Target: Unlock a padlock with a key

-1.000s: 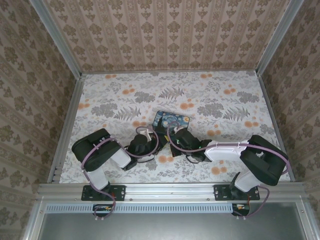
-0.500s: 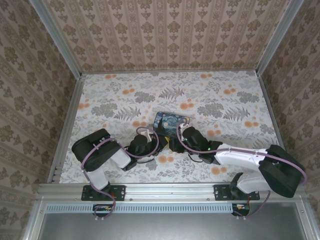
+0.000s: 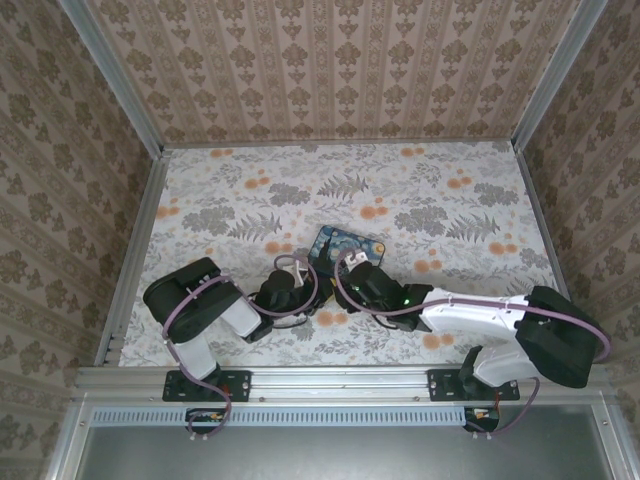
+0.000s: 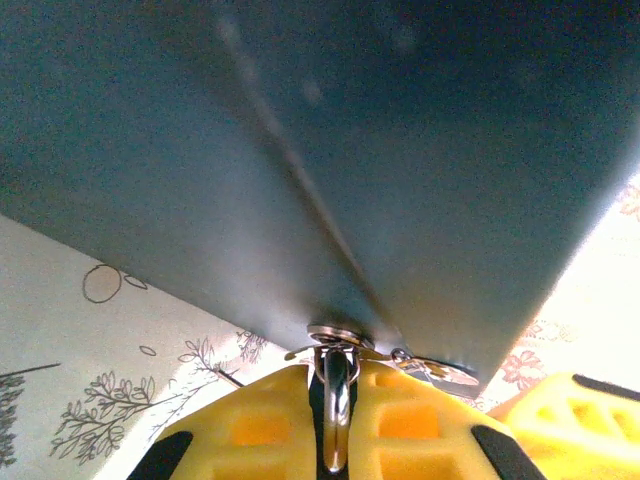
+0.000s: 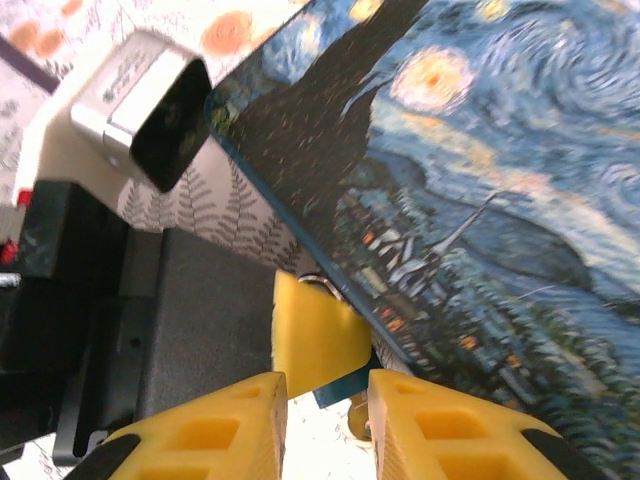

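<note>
One tiny padlock [image 4: 336, 400] — shiny metal

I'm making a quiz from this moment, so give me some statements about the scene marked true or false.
1. The painted box lies on the floral table. True.
2. The left gripper is spread wide and empty. False: it is shut on a thin metal piece at the box's edge.
3. The right gripper has its fingers apart. True.
4. The grippers work at opposite ends of the table. False: both are close by the box.
</note>
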Robot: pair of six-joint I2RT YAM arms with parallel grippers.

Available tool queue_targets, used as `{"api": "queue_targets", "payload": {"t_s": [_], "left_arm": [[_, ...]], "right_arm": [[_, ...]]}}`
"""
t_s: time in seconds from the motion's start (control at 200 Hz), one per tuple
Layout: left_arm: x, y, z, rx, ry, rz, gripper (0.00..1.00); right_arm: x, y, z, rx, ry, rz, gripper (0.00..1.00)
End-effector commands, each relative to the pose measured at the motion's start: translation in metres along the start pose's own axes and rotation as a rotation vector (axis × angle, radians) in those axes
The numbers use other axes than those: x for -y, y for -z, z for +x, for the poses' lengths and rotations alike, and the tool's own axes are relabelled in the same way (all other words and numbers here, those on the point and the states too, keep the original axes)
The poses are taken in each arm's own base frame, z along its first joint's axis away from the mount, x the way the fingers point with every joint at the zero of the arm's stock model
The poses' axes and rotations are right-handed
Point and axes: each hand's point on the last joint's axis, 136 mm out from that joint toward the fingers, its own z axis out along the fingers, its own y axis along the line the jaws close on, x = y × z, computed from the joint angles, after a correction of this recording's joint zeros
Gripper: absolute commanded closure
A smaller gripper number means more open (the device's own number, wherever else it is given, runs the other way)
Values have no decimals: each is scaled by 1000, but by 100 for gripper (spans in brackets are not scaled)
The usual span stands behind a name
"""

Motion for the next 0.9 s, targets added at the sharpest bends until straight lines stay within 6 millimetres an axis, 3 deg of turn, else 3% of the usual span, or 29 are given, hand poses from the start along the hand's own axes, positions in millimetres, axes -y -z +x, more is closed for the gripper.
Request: {"api": "queue_targets", "payload": {"t_s": [0.0, 0.18, 0.34, 0.62, 0.895], "left_arm": [[-4, 3, 4, -25, -6, -20, 100], [-1, 5, 2, -22, -23, -25, 100], [-3, 8, 3, -37, -55, -45, 100], [-7, 23, 5, -40, -151, -118, 60], [25, 65, -10, 27, -333, -215, 35]], "right_arm": [[7, -2, 3, -13, 49, 70, 71], [13, -4, 11, -8, 15, 76, 70], [21, -7, 13, -16, -36, 63, 63], [42, -19, 4, 9, -234, -38, 55], [52, -32, -18, 51, -353, -93, 54]]}}
